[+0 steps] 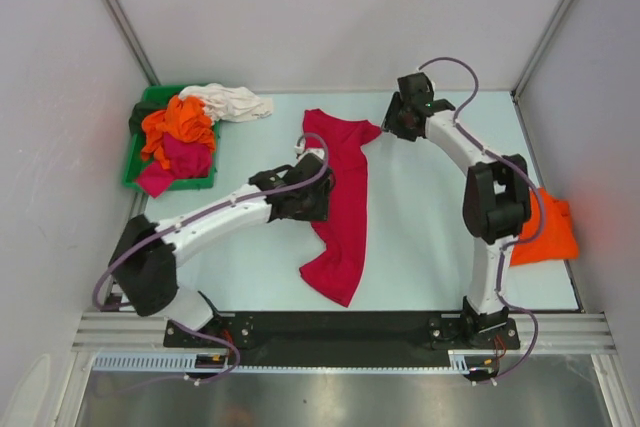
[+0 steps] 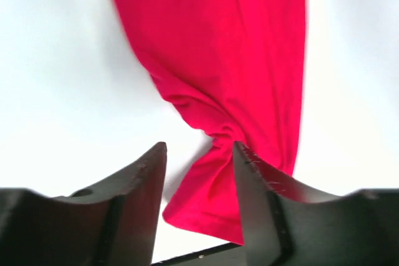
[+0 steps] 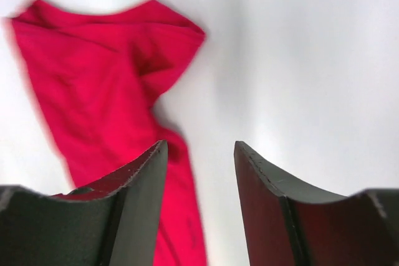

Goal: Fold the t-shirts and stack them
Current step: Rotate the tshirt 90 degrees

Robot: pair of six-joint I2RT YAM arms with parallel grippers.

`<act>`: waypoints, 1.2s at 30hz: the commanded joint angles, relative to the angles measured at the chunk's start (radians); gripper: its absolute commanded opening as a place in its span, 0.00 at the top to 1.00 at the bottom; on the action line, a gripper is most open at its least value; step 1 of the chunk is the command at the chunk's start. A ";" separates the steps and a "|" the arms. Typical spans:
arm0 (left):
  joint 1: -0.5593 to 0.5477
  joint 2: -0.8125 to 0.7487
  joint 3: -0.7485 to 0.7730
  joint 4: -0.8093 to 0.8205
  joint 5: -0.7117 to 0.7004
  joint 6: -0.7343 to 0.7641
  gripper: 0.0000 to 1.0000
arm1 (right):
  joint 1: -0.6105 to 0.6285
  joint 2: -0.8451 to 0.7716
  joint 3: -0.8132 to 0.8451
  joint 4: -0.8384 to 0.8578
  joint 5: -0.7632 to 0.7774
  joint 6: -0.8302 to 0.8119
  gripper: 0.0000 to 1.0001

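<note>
A large crimson-red t-shirt (image 1: 345, 207) lies crumpled in a long strip down the middle of the table. My left gripper (image 1: 315, 159) hovers over its upper left edge. In the left wrist view the gripper (image 2: 199, 147) is open, with red cloth (image 2: 230, 60) bunched against the right fingertip (image 2: 240, 151). My right gripper (image 1: 400, 117) is open and empty beside the shirt's far sleeve (image 1: 362, 131). In the right wrist view the gripper (image 3: 199, 146) is over bare table, with the shirt (image 3: 100, 73) to its left.
A green bin (image 1: 133, 159) at the far left holds orange (image 1: 180, 122), magenta (image 1: 185, 159) and dark shirts. A white shirt (image 1: 238, 102) spills over its far rim. A folded orange shirt (image 1: 548, 232) lies at the right edge behind the right arm.
</note>
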 commanded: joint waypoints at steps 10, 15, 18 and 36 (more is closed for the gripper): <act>0.214 0.149 0.177 0.170 0.060 0.132 0.45 | 0.373 -0.441 -0.455 0.082 0.111 -0.009 0.52; 0.279 0.289 0.265 0.224 0.113 0.160 0.56 | 0.470 -0.563 -0.615 0.105 0.185 0.077 0.61; 0.294 0.387 0.349 0.222 0.150 0.178 0.64 | 0.530 -0.579 -0.637 0.080 0.205 0.105 0.68; 0.317 0.668 0.630 0.118 0.216 0.227 0.76 | 0.637 -0.423 -0.660 0.128 0.231 0.191 0.73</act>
